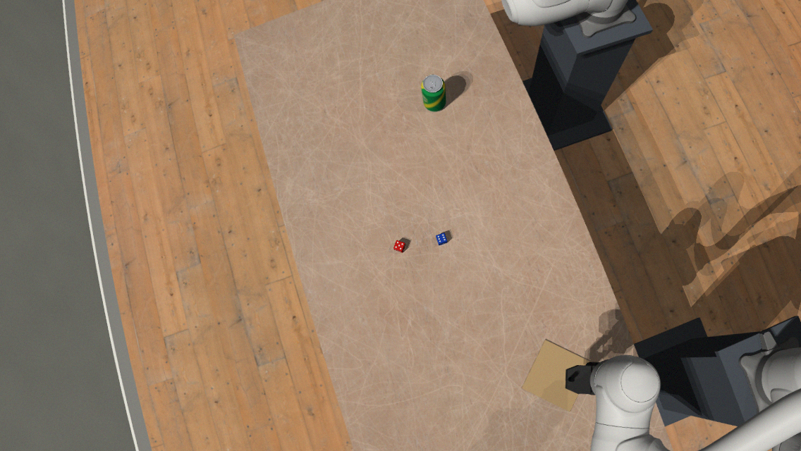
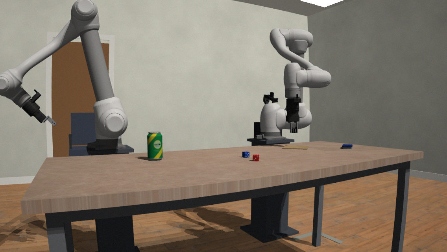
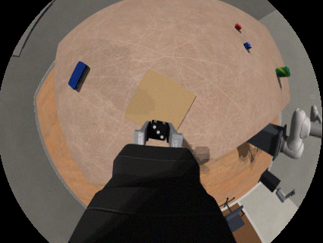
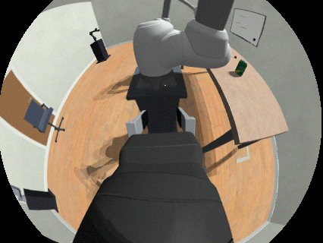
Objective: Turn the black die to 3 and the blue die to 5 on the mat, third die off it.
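Observation:
My left gripper is shut on the black die, held well above the table by the tan mat. The die face toward the left wrist camera shows three pips. In the top view the arm hides the die. The blue die lies flat off the mat with 6 on top. The red die lies beside it, off the mat, with 5 on top. My right gripper is open and empty, away from the table.
A green can stands on the table, on the far side of the dice from the mat. A dark blue block lies on the table beyond the mat.

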`<action>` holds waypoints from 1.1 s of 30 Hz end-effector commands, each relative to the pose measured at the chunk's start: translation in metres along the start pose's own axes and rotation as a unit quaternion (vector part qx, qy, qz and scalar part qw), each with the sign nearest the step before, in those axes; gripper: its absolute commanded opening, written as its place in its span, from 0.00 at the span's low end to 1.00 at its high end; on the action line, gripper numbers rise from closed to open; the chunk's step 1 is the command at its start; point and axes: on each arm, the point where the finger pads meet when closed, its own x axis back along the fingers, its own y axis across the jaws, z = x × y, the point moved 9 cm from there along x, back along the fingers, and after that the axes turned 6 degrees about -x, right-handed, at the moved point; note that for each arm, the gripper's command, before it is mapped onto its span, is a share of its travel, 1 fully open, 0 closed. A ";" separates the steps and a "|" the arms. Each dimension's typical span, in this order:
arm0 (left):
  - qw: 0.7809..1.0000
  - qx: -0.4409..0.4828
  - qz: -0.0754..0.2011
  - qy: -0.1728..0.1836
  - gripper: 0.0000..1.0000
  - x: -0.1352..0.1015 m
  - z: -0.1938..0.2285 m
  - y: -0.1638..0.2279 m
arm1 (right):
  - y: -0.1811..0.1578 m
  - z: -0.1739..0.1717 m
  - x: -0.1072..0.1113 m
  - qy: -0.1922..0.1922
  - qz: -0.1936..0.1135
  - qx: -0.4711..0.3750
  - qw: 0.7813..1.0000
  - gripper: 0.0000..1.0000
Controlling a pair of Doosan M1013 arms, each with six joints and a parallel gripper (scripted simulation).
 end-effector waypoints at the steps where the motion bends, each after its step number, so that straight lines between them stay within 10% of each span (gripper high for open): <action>1: 1.000 0.000 0.000 0.001 0.49 -0.014 0.000 0.000 | 0.000 0.000 0.000 0.000 0.000 0.000 1.000 1.00; 17: 1.000 0.000 0.000 0.001 0.49 -0.069 0.001 0.000 | 0.000 0.000 0.000 0.000 0.000 0.000 1.000 1.00; 33: 1.000 0.000 0.000 0.001 0.49 -0.074 0.001 0.000 | 0.000 0.000 0.000 0.000 0.000 0.000 1.000 1.00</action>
